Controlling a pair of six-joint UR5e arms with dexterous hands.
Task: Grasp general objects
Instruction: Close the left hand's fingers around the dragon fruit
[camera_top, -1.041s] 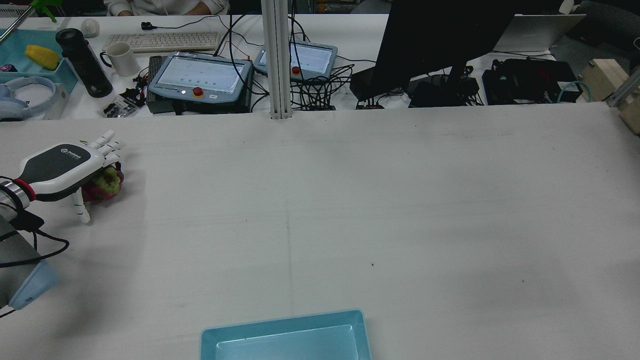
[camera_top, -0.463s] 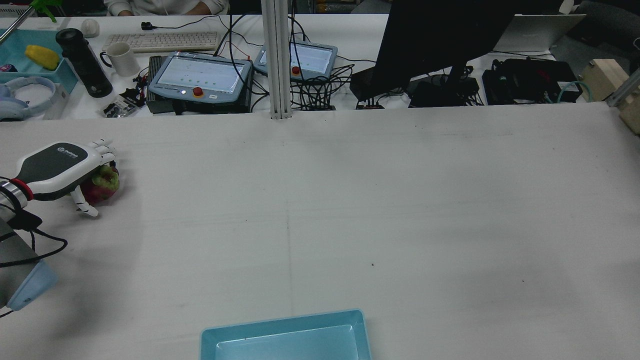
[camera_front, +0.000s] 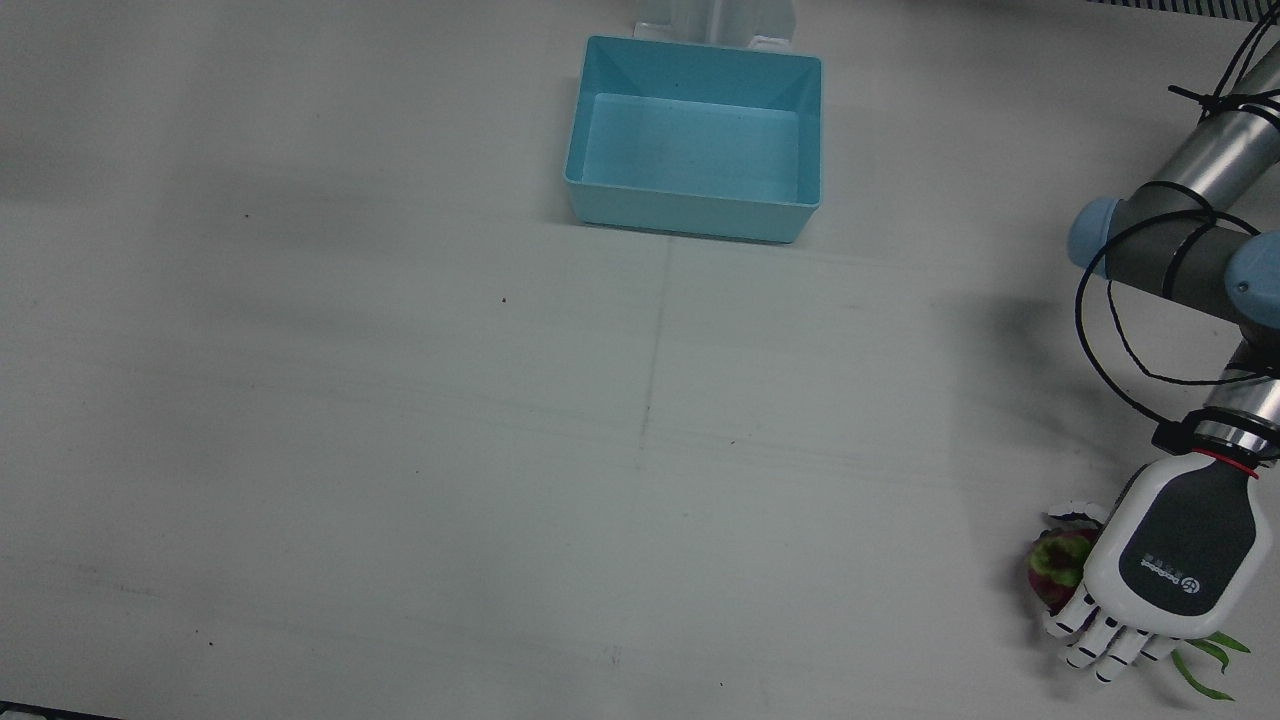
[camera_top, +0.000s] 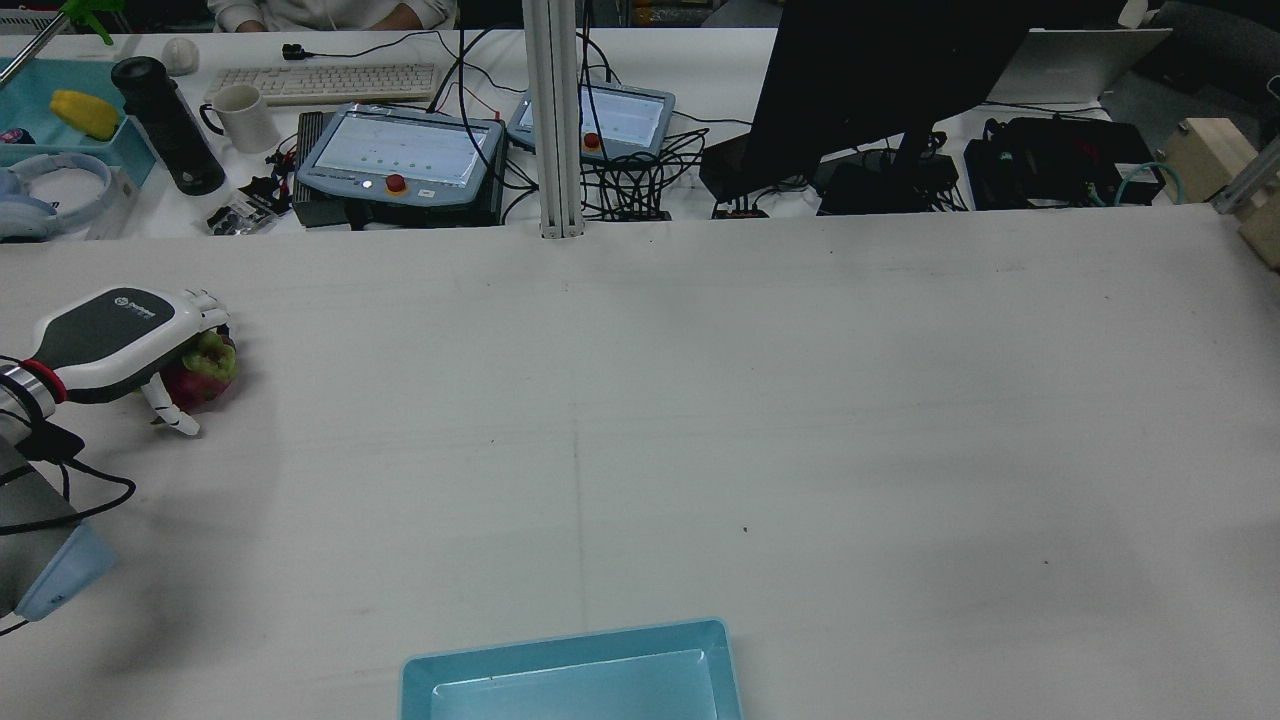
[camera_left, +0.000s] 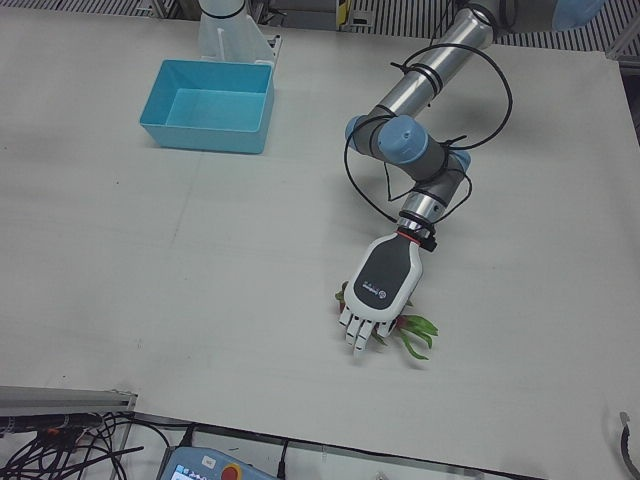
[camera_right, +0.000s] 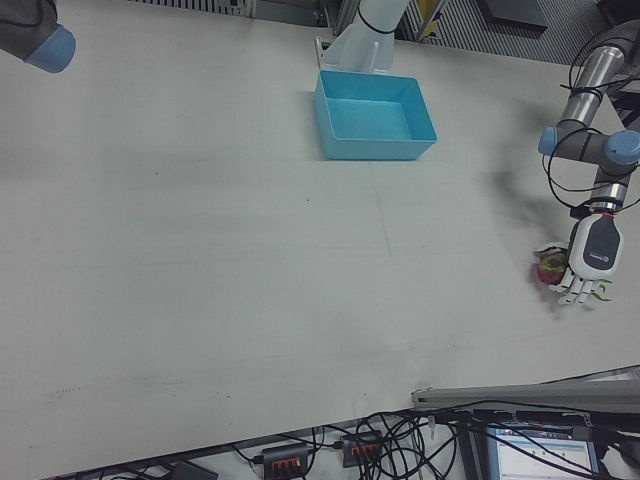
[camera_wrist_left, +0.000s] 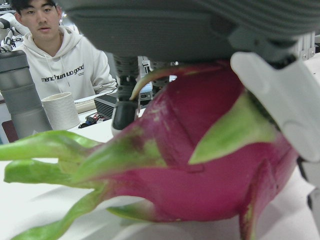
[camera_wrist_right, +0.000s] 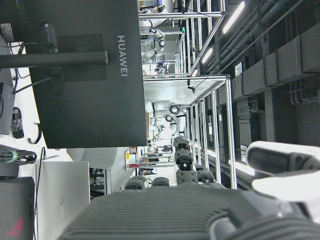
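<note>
Down at the bench's edge by the robot's left arm lies a dragon fruit, red-pink with green leafy tips, resting on the surface. Over it sits the left hand, palm down, its fingers curled around the fruit's sides; the left hand view shows the fruit pressed close under the palm. Well apart, at the bench's far middle edge near the pedestals, stands a light blue bin. As for the right hand, its own camera shows only part of it, aimed at a monitor, and I cannot tell how its fingers stand.
</note>
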